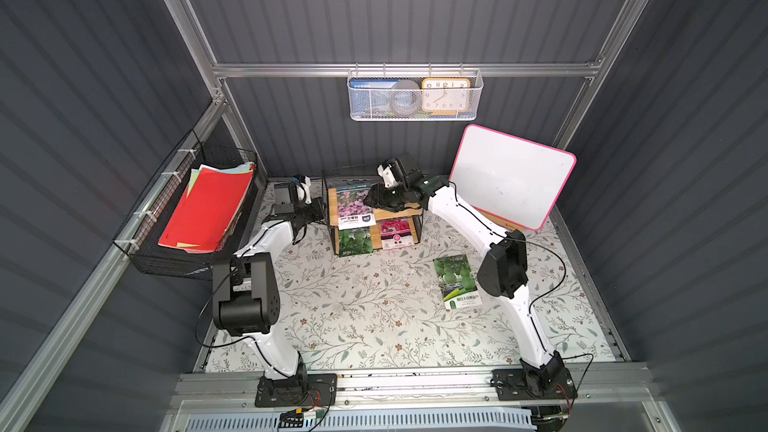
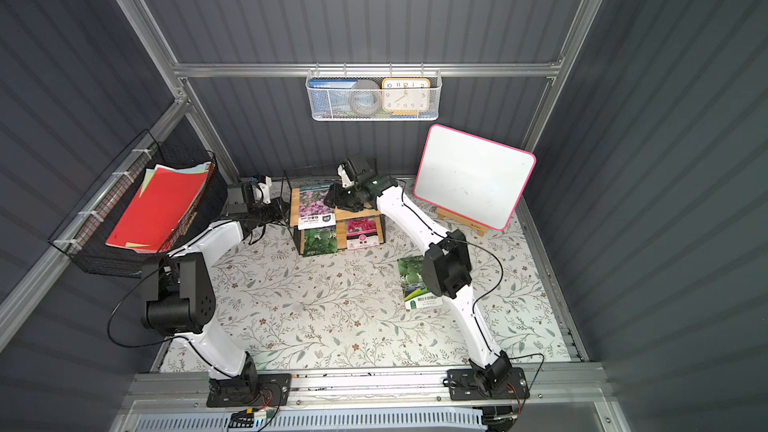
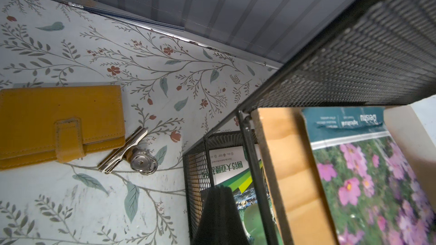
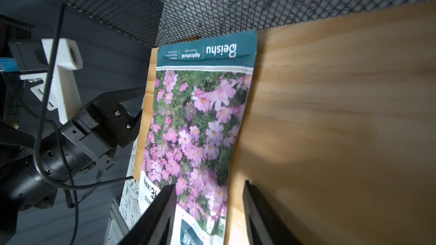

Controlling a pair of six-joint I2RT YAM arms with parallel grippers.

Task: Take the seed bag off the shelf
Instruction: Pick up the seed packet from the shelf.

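Note:
The shelf (image 1: 395, 215) stands at the back of the table, a black wire rack with two wooden boards. A seed bag (image 1: 352, 202) printed with pink flowers lies flat on its top board (image 4: 330, 114). My right gripper (image 4: 210, 199) hovers over that board, open, its jaws straddling the bag's (image 4: 198, 119) long edge near the white label end. My left gripper (image 3: 220, 188) is shut, its tip against the shelf's mesh side by the lower tier, with nothing seen between its jaws. In both top views it sits at the shelf's left side (image 1: 321, 213).
A green seed bag (image 1: 355, 241) and a red one (image 1: 395, 234) stand on the lower tier. Another green bag (image 1: 457, 280) lies on the table. A whiteboard (image 1: 511, 176), black wire basket (image 1: 199, 209), white mesh basket (image 1: 415, 95), yellow wallet (image 3: 59, 123) and metal clip (image 3: 132, 152) surround.

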